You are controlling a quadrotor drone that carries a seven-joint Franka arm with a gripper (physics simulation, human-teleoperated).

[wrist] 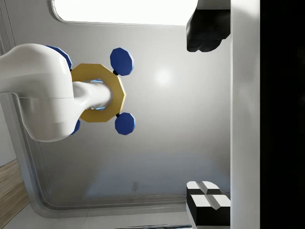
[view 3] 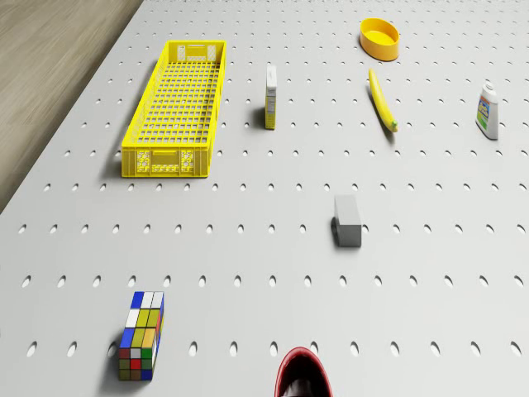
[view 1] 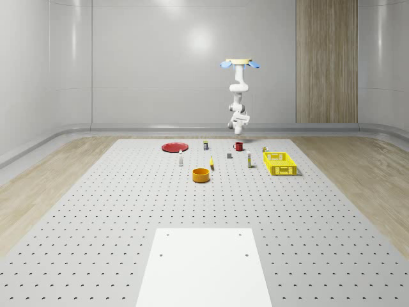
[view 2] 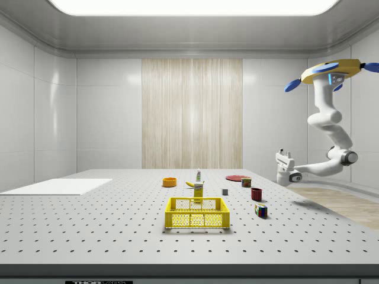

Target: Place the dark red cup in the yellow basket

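The dark red cup point(view 1: 238, 146) stands upright on the perforated table, also seen in the side view point(view 2: 256, 193); the drone view catches its rim point(view 3: 303, 376). The yellow basket point(view 1: 280, 162) point(view 2: 197, 213) point(view 3: 176, 107) lies apart from it, nearer the table's right edge in the whole-scene view. The drone point(view 1: 239, 62) point(view 2: 331, 70) hovers high by the table's far end, beyond the cup. Its arm hangs down and bends back up. My gripper point(view 1: 235, 123) point(view 2: 283, 157) point(wrist: 209, 117) is in the air beyond the cup, tilted upward toward the drone point(wrist: 97, 93), open and holding nothing.
A Rubik's cube point(view 3: 139, 335) lies on the basket's side of the cup, a grey block point(view 3: 349, 221) on the other. Further off are a small box point(view 3: 271, 97), a banana point(view 3: 382, 99), an orange bowl point(view 3: 380, 39), a bottle point(view 3: 488, 110) and a red plate point(view 1: 173, 147). A white pad point(view 1: 204, 265) lies near the front.
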